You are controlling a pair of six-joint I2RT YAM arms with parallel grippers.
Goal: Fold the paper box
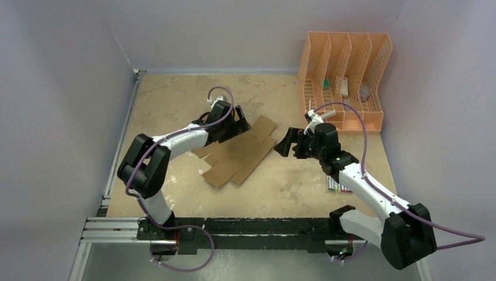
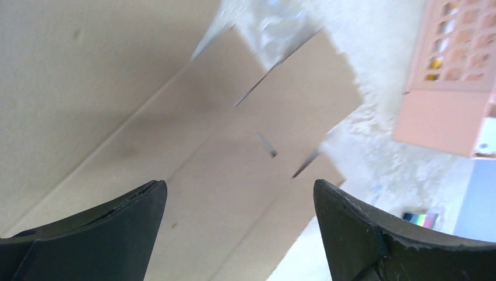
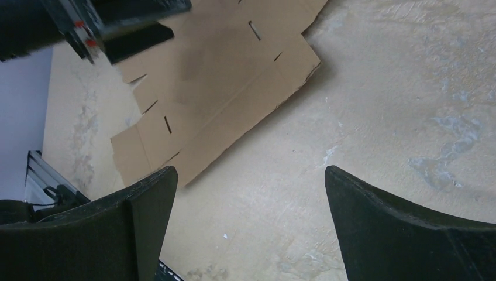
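Cardboard first, top view: the paper box is a flat brown die-cut sheet, unfolded, lying diagonally about mid desk. My left pincer sits over its far left part. My right pincer is just beside the sheet's right edge, over bare desk and pointing toward the sheet. An orange file rack stands at the far right corner, and a marker pack lies under my right forearm. Left wrist view: left pincer has its jaws spread wide with nothing between them. The paper box fills the frame close beneath, slits and flap cuts showing; I can't tell whether the fingers touch it. The file rack is at upper right, and a bit of the marker pack shows at right. Right wrist view: right pincer also has its jaws wide apart and holds nothing, above bare desk. The paper box lies flat ahead, apart from my fingers, with my left arm over its far end.
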